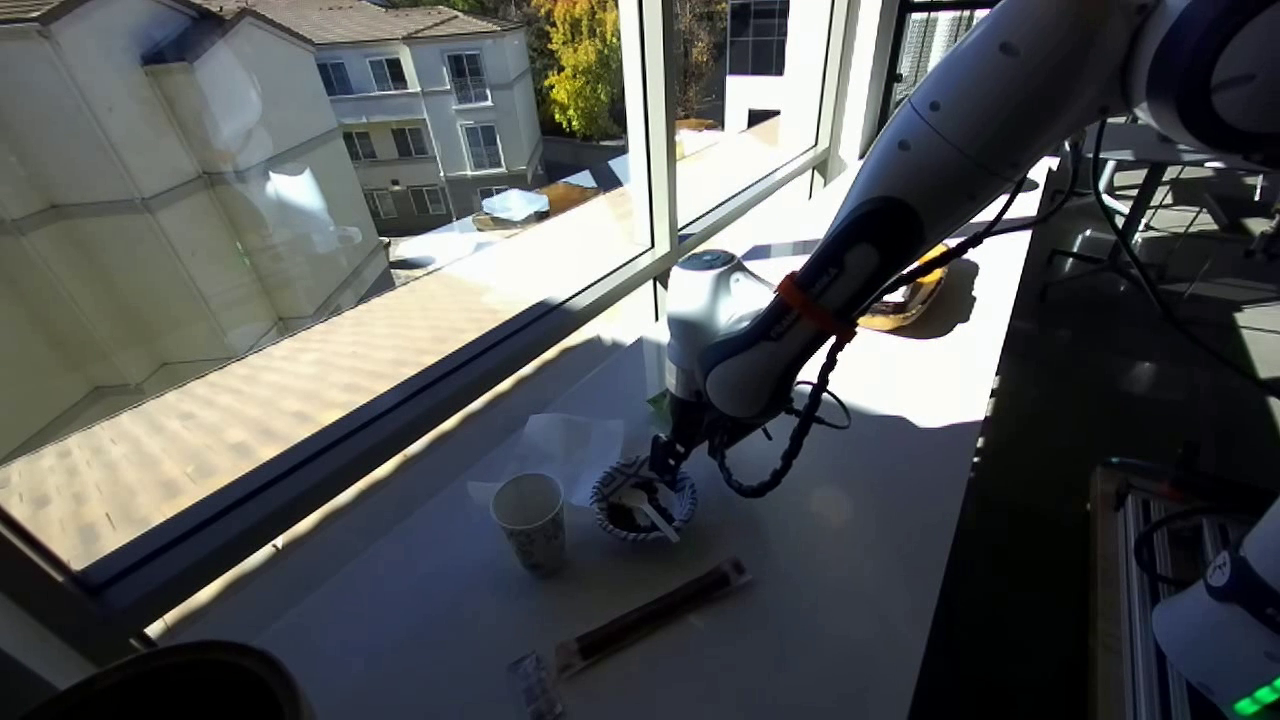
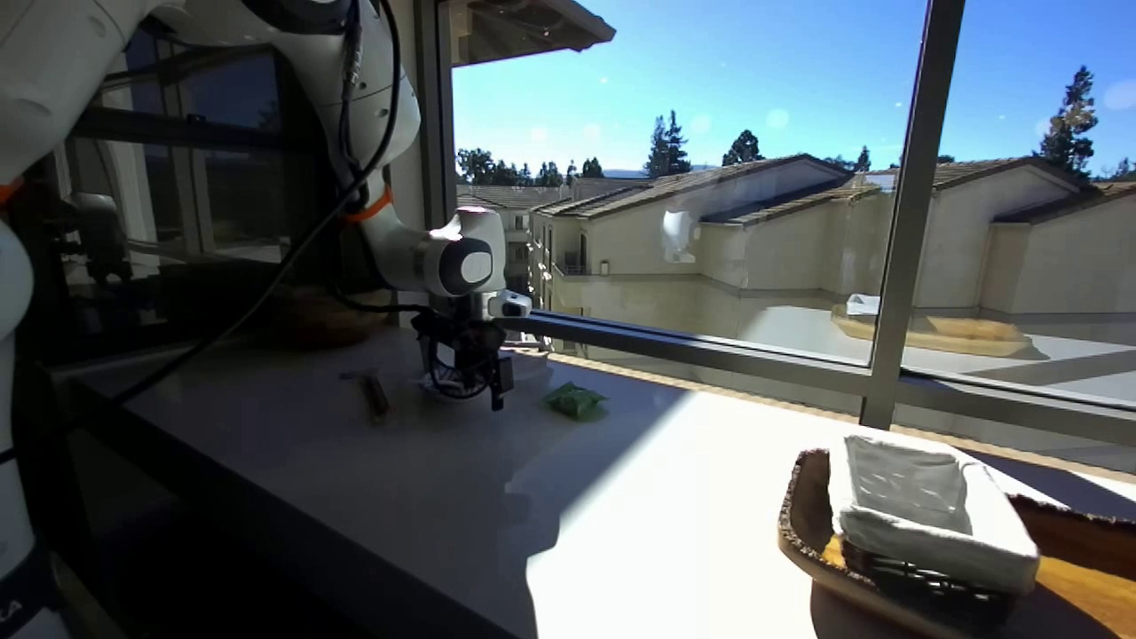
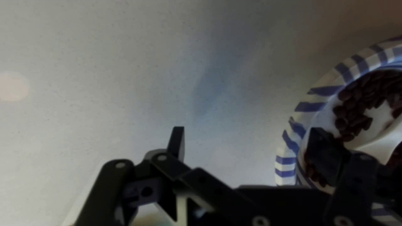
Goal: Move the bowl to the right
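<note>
The bowl (image 1: 603, 500) stands upright on the white table in an exterior view. It has a dark-and-white patterned rim and holds dark brown pieces and a white spoon (image 1: 655, 518). In the wrist view the bowl's striped blue-and-white rim (image 3: 309, 107) shows at the right, partly cut off. My gripper (image 3: 248, 135) is open. Its right finger reaches over the inside of the bowl and its left finger is outside, with the near rim between them. I cannot tell whether a finger touches the bowl. The gripper also shows in both exterior views (image 1: 668, 458) (image 2: 499, 383). In the latter it largely hides the bowl.
A white paper cup (image 1: 530, 525) stands beside the bowl. A green packet (image 2: 577, 401) lies near the gripper. A wrapped dark stick (image 1: 652, 616) and small packet (image 1: 535, 685) lie in front. A wooden tray (image 2: 799, 524) holds a white-lined basket (image 2: 941, 550). A window runs along the table.
</note>
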Robot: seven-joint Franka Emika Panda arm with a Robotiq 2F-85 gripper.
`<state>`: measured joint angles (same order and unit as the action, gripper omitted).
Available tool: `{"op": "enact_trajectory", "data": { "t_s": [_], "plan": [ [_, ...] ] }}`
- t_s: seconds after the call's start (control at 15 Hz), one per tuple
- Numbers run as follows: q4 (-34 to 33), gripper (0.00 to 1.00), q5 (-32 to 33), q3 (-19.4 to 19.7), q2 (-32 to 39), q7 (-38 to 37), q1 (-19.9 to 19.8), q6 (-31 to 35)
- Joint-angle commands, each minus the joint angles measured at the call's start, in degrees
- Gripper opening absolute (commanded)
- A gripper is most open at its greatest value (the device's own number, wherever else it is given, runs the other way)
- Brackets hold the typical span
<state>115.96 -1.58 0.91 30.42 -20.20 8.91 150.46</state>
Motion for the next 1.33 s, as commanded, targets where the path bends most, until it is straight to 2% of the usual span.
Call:
{"op": "enact_trajectory", "data": {
  "t_s": [0.0, 0.33, 0.8, 1.27],
  "plan": [
    [-0.4, 1.00, 0.6, 1.4, 0.4, -1.8, 1.4, -2.1],
    [2.3, 1.00, 1.4, 2.7, -2.3, -2.0, 1.6, -3.8],
    [10.0, 1.00, 3.4, 5.8, -6.8, -3.8, 1.0, -5.4],
    [18.0, 1.00, 13.7, 12.7, -12.0, -7.5, 0.5, -3.6]
  ]
}}
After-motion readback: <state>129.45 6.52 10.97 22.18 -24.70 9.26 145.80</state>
